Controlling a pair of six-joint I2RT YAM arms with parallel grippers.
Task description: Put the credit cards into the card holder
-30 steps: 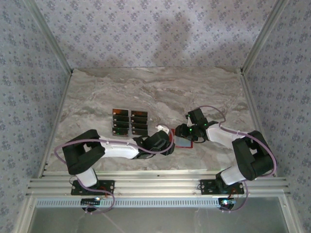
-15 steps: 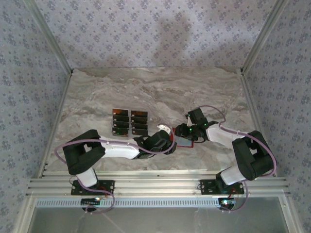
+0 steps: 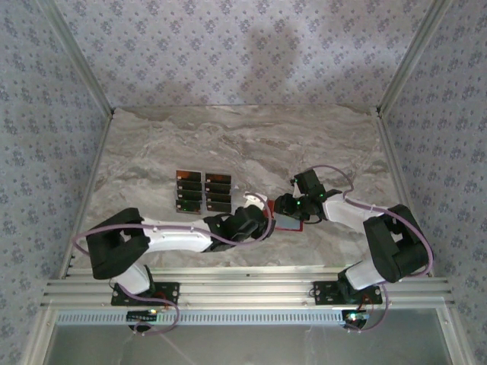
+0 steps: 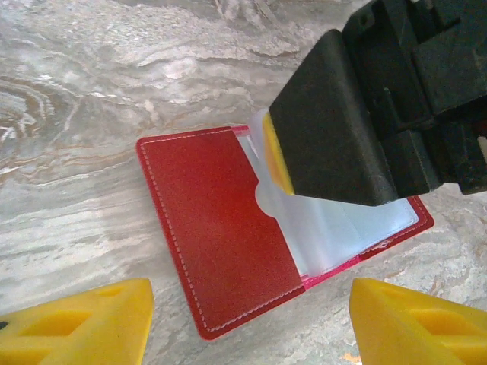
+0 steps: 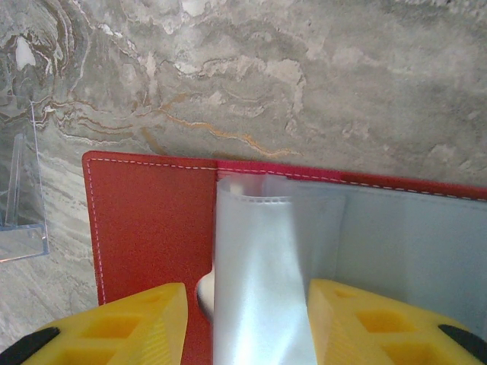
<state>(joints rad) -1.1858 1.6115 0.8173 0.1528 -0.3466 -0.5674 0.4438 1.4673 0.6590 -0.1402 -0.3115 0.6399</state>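
The card holder [image 4: 221,236] lies open on the marble, red flap to the left and clear pale sleeves [image 4: 350,228] to the right. It also shows as the card holder [image 3: 293,224] between both arms. My left gripper [image 4: 247,327] hovers just short of its near edge, open, with nothing between the yellow fingertips [image 4: 76,327]. My right gripper [image 5: 247,323] stands over the holder with its jaws apart. One raised sleeve [image 5: 259,281] stands between them and leans on the right finger [image 5: 373,319]. The black credit cards [image 3: 189,192] lie in two columns to the left.
A small clear plastic piece [image 5: 21,228] stands on the table just left of the holder. Patterned walls and metal posts [image 3: 84,72] close in the table on three sides. The aluminium rail [image 3: 243,293] with the arm bases runs along the near edge.
The left arm's elbow has swung left and lower, drawing its wrist slightly back from the holder, and its fingers have spread a little wider. The right arm has held still.
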